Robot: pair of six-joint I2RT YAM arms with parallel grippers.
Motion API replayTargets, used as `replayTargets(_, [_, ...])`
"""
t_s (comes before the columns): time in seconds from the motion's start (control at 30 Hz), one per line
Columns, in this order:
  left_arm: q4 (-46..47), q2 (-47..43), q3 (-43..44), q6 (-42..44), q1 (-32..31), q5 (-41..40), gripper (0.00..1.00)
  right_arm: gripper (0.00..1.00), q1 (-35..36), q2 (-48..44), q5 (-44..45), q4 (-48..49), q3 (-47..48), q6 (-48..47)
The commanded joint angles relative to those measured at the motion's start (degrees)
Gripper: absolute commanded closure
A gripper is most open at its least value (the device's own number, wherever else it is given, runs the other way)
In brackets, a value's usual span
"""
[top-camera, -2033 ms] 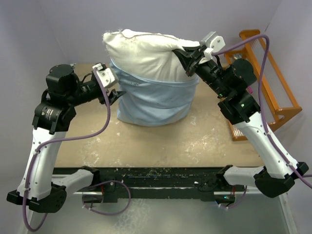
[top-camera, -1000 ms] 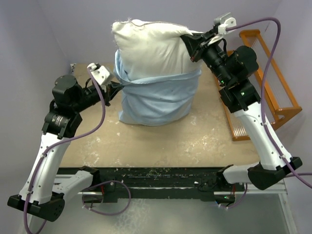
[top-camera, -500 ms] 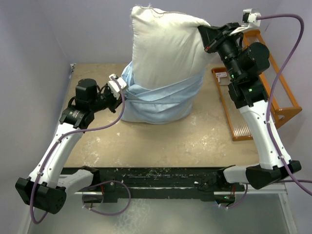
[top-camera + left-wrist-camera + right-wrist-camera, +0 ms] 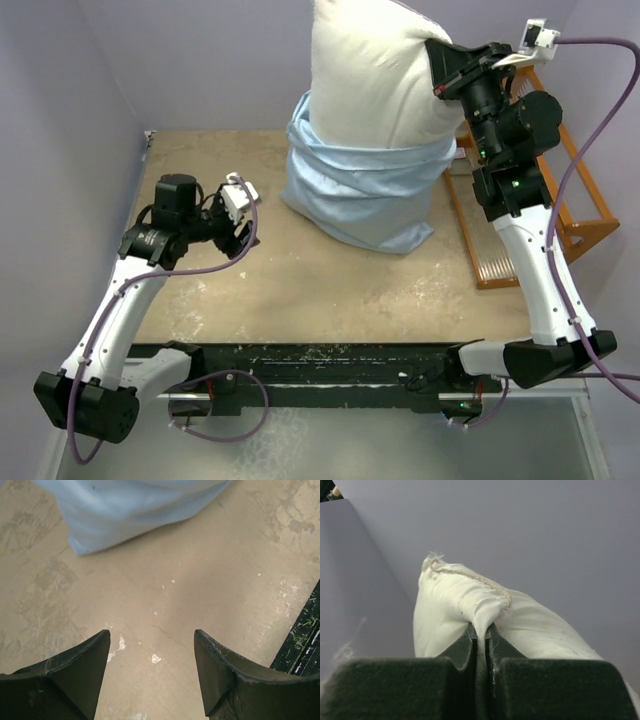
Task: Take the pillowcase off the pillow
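The off-white pillow (image 4: pixel 375 70) hangs upright, lifted high at the back of the table. My right gripper (image 4: pixel 440 72) is shut on its upper right edge; in the right wrist view the jaws pinch a fold of the pillow (image 4: pixel 465 605) at the right gripper (image 4: pixel 481 632). The light-blue pillowcase (image 4: pixel 365 190) is bunched around the pillow's lower half and rests on the table. My left gripper (image 4: pixel 243 222) is open and empty, low over the table left of the pillowcase. In the left wrist view the left gripper (image 4: pixel 151 640) faces bare tabletop, with the pillowcase (image 4: pixel 130 510) ahead.
An orange wooden rack (image 4: pixel 555 170) stands at the table's right edge, beside my right arm. Grey walls close in the back and sides. The tan tabletop (image 4: pixel 330 280) has white scuffs. A black rail (image 4: pixel 330 360) runs along the near edge.
My right gripper lifted the pillow higher and to the right, drawing more of it out of the pillowcase. My left gripper stayed open and moved down.
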Motion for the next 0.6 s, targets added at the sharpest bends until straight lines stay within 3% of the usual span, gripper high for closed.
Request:
replayTargets(0.0, [1.6,0.66,0.02,1.13,6.07,7.4,0.3,1.0,-0.7,-3.91,-1.38,13.24,2.0,1.99])
replayTargets(0.13, [3.53,6.84,4.89,-1.68,13.29,16.58,0.32,1.0,-0.79,-3.57,-9.13,16.48,1.4,3.7])
replayTargets(0.37, [6.95,11.24,5.92,-2.82,13.76,23.02,0.32,1.0,-0.74,-0.06,-25.15,25.68,2.4,10.24])
replayTargets(0.57, [8.82,8.61,1.09,-1.26,13.76,24.07,0.33,1.0,-0.79,2.38,-27.49,33.07,2.48,16.19])
